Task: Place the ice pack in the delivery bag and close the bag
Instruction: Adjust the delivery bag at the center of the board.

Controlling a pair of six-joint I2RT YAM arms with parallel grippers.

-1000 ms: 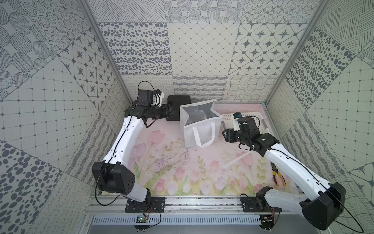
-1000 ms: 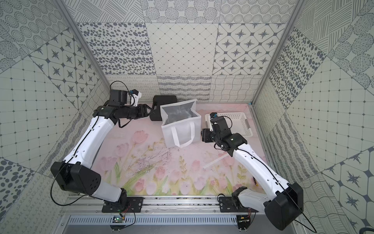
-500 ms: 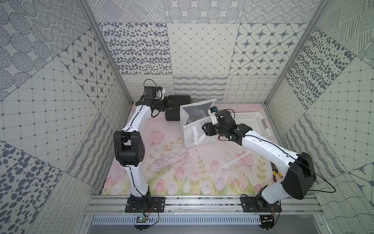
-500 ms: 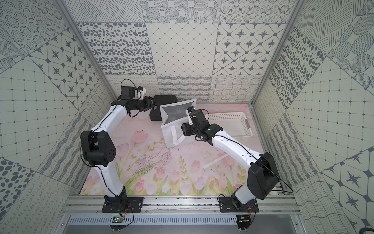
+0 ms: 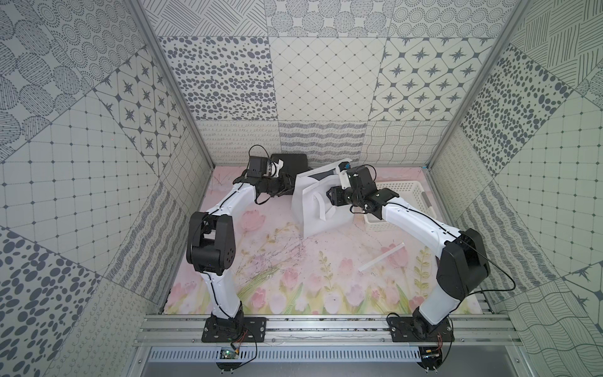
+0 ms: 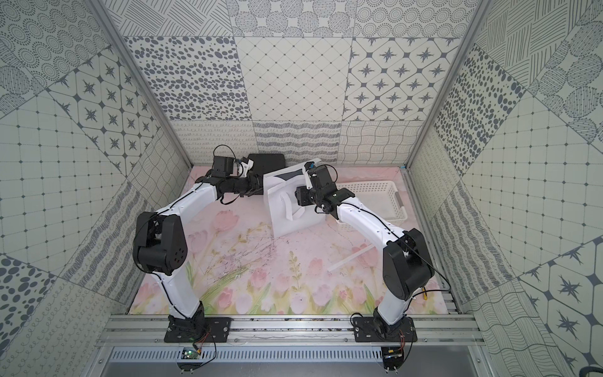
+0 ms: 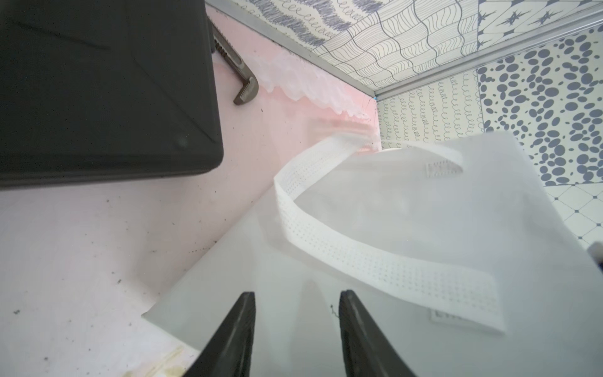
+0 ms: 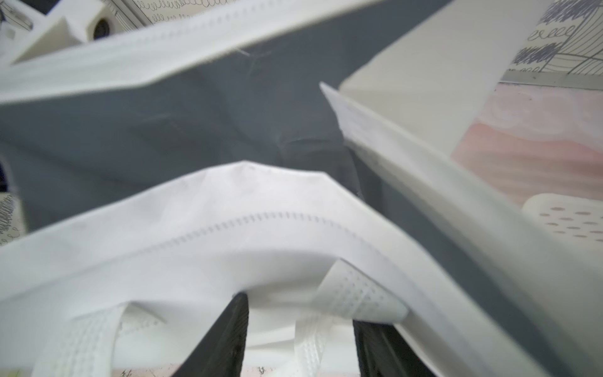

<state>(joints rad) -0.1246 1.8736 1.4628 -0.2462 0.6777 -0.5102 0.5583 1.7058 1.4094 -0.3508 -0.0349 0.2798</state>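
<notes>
The delivery bag (image 5: 310, 209) (image 6: 284, 212), white with a grey-silver lining (image 8: 195, 130), stands tilted at the back of the mat in both top views. My left gripper (image 5: 288, 188) (image 7: 297, 313) is at its left wall. Its jaws are open, with the bag's white side (image 7: 424, 212) right in front of them. My right gripper (image 5: 331, 199) (image 8: 300, 329) is at the bag's front rim. It is open, and a loop handle (image 8: 310, 346) hangs between its fingers. The ice pack is out of view.
A black hard case (image 5: 292, 161) (image 7: 98, 88) lies behind the left gripper, with a pipe wrench (image 7: 239, 78) beside it. A white perforated basket (image 5: 403, 196) stands right of the bag. A white strip (image 5: 380, 258) and dried twigs (image 5: 277, 258) lie mid-mat.
Both arms have swung in to the bag: the left from beside the black case, the right from the basket. The bag has tipped and turned. Both pairs of jaws have narrowed.
</notes>
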